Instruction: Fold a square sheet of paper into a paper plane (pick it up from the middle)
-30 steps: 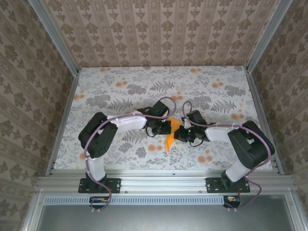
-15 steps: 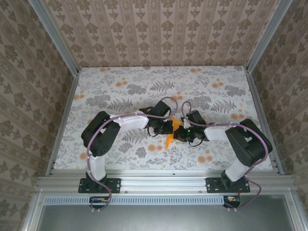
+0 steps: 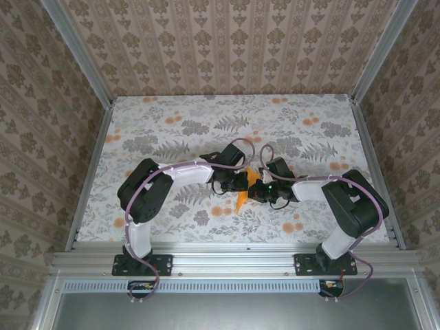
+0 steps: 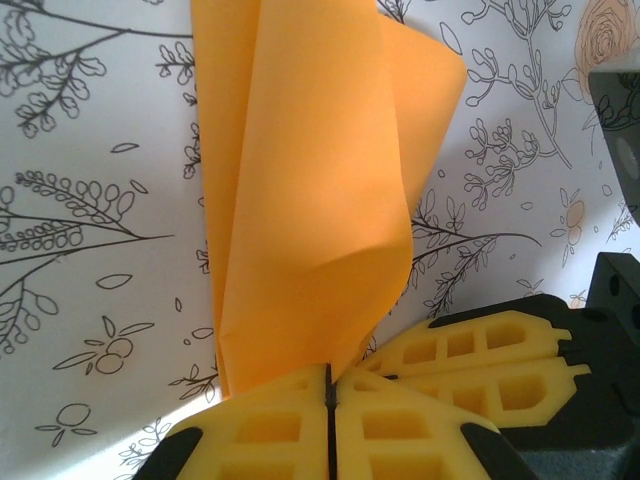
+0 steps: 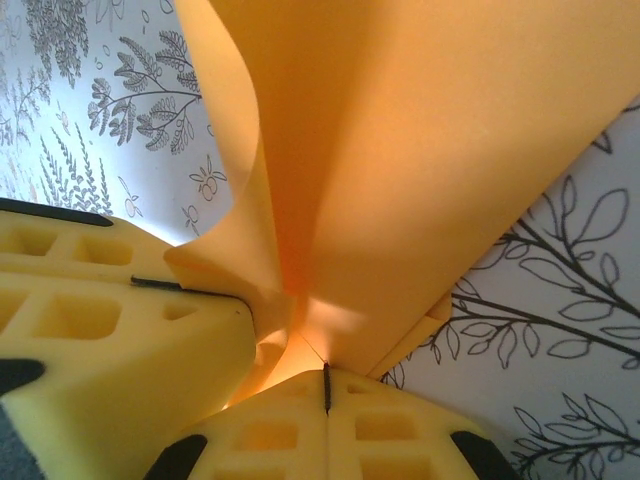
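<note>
Paper plane (image 3: 241, 199) half-made, a narrow orange point with layers bowed and loose, held centrally over the tabletop (image 3: 172, 124), slightly near side, left jaws and right jaws both clenched on its edge; flattening creases and wings seemingly remain.

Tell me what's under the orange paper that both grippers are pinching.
The flower-print tabletop lies below the orange paper and shows at its sides. The patch directly beneath the paper is covered, so I can't tell what's there.
</note>
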Controlling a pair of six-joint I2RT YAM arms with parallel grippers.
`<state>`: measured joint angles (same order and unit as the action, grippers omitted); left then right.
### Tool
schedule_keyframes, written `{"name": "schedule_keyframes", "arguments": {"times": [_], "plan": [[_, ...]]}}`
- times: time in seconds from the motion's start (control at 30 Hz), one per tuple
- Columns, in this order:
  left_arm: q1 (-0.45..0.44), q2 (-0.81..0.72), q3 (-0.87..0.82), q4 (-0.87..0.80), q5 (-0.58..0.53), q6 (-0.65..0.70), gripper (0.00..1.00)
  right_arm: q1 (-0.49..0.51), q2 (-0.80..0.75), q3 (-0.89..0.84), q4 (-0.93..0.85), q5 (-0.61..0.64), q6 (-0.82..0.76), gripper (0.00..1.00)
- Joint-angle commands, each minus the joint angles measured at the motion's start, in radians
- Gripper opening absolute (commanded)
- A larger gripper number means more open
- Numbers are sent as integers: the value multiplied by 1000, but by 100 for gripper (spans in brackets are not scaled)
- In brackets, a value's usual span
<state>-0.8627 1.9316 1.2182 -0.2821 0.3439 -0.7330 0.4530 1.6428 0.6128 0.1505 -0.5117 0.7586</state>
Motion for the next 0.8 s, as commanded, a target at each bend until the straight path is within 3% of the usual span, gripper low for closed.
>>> {"name": "schedule_keyframes", "arguments": {"times": [0.0, 0.5, 0.77], "plan": [[-11, 51, 13, 18, 9, -1, 9, -5, -14, -23, 10, -3, -1, 8], [-3, 66, -11, 34, 17, 11, 14, -41, -74, -80, 125, -52, 60, 10], [2, 35, -29, 110, 48, -6, 21, -96, -109, -107, 214, -110, 129, 12]]}}
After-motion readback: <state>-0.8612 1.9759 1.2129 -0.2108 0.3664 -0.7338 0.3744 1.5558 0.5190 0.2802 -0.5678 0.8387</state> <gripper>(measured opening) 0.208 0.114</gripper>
